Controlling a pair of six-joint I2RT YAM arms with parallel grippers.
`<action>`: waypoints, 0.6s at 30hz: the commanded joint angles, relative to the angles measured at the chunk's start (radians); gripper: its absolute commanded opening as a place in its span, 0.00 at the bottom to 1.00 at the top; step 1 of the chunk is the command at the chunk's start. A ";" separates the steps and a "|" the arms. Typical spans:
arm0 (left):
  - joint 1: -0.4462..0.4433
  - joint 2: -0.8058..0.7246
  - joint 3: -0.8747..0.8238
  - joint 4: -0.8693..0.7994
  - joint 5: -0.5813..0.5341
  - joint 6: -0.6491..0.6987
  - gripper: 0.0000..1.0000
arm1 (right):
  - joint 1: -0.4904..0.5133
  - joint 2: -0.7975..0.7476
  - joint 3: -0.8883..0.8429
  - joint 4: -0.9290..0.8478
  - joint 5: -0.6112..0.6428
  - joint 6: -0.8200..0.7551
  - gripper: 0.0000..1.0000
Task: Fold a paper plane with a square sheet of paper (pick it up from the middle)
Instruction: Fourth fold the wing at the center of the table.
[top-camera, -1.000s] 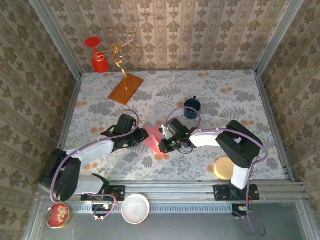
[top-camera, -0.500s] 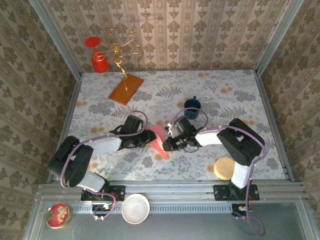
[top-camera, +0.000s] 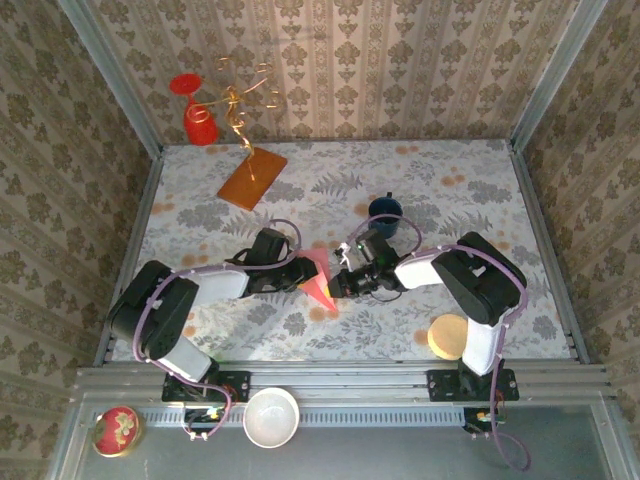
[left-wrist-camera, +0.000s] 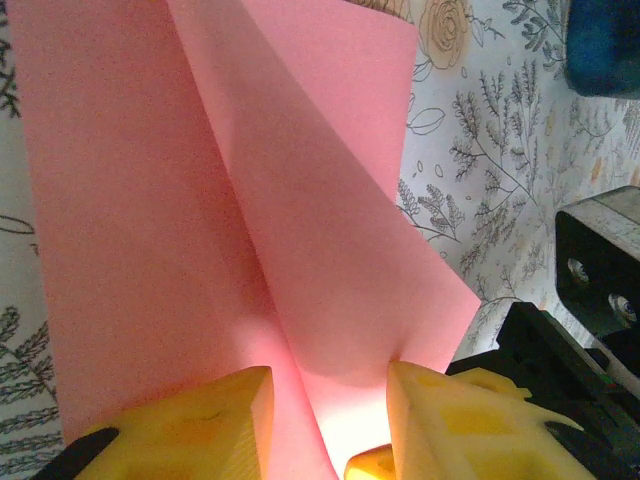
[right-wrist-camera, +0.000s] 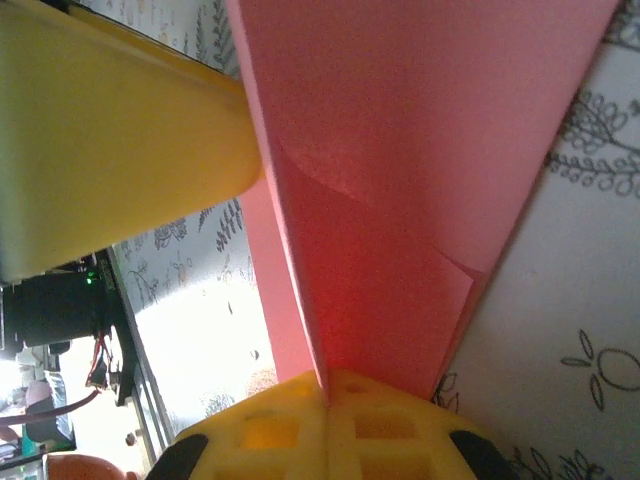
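While two arms reach low toward the middle of the bench (top-camera: 480, 200), the left gripper (top-camera: 297, 281) straddles, jaws parted, the raised crease of the one folded pink sheet of paper (top-camera: 318, 278) between both grippers; the right gripper (top-camera: 339, 285) is clenched on its opposite edge.

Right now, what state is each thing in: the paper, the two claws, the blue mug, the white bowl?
sheet of paper: creased into a point
left gripper: open, straddling the fold
right gripper: shut on the sheet of paper
blue mug: upright
white bowl: upright, empty
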 joint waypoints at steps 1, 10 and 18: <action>-0.003 0.004 0.017 0.002 0.012 0.031 0.35 | -0.006 0.011 -0.010 0.018 -0.032 0.017 0.02; -0.005 0.020 0.042 -0.109 -0.017 0.049 0.39 | -0.011 0.009 -0.019 0.016 -0.020 0.023 0.05; -0.012 0.070 0.091 -0.242 -0.055 0.054 0.47 | -0.011 0.006 -0.028 0.013 -0.008 0.037 0.10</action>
